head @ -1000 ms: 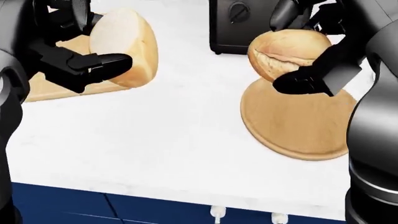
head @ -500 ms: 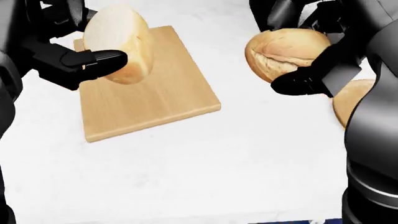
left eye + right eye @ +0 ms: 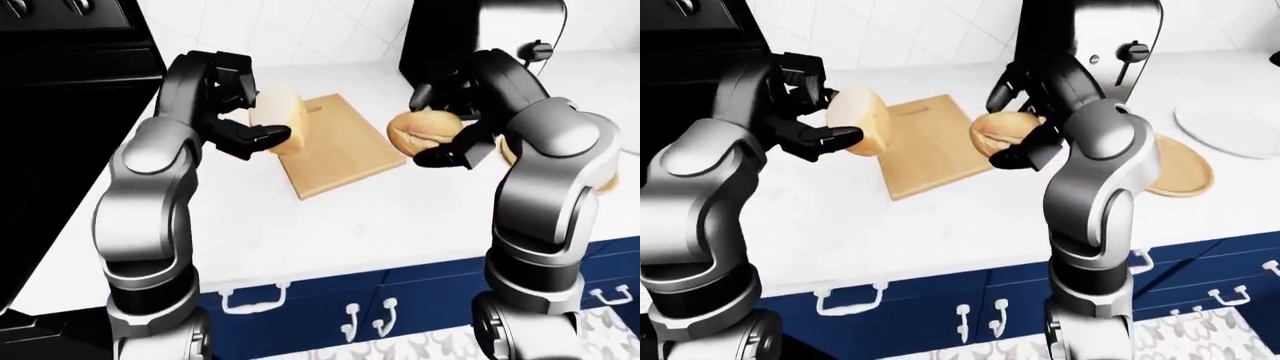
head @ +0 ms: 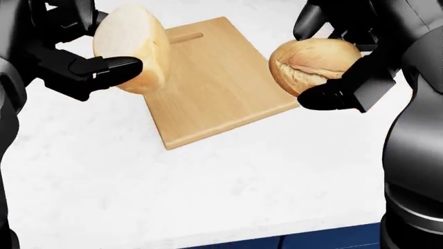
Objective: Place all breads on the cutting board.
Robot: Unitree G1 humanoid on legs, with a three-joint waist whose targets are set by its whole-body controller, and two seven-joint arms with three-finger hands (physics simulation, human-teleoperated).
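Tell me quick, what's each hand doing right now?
Left hand: closed on a pale round bread, held above the counter.
Right hand: closed on a crusty bread roll, held beside the cutting board.

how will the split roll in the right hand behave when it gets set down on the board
The split roll is rounded, so it may rock or roll on the flat cutting board. It looks crusty yet light, probably squashable. The right hand grips it from two sides, so a slow release seems wise.

Both arms are raised with elbows bent; the left hand (image 4: pixel 86 65) and right hand (image 4: pixel 346 62) each hold fingers curled in a grip.
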